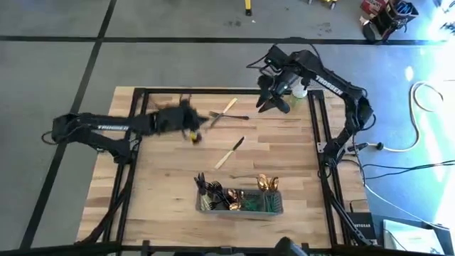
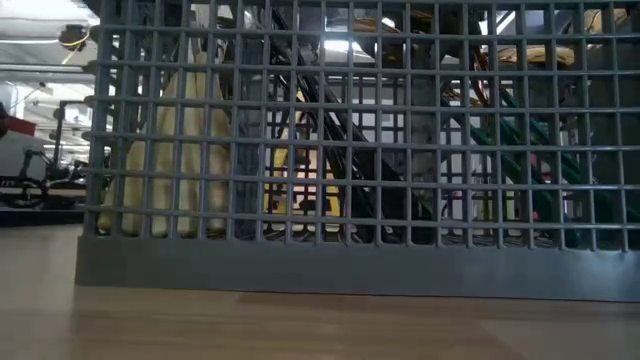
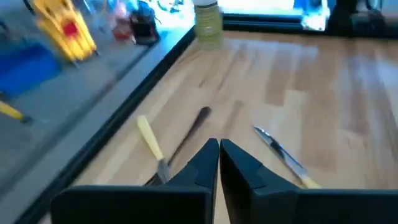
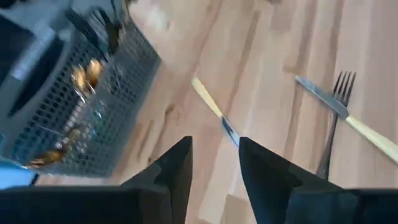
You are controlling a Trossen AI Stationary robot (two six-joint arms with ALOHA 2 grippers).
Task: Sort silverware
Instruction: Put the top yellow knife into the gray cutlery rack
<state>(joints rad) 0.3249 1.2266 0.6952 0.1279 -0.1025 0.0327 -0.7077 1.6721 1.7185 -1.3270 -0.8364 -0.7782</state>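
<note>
left gripper [image 1: 193, 126] closed, empty | crossed fork [image 1: 231, 116] and cream-handled knife [image 1: 224, 112] just right of it | right gripper [image 1: 272, 102] open, upper right

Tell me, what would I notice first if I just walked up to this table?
Probably the grey mesh caddy at the near edge of the wooden table, stuffed with dark and gold silverware. Next, the loose pieces in the middle: a cream-handled knife lying alone, and another cream-handled knife crossed over a dark fork farther back. The left gripper hangs near that crossed pair, fingers closed; the right gripper is open by the far right corner.
</note>
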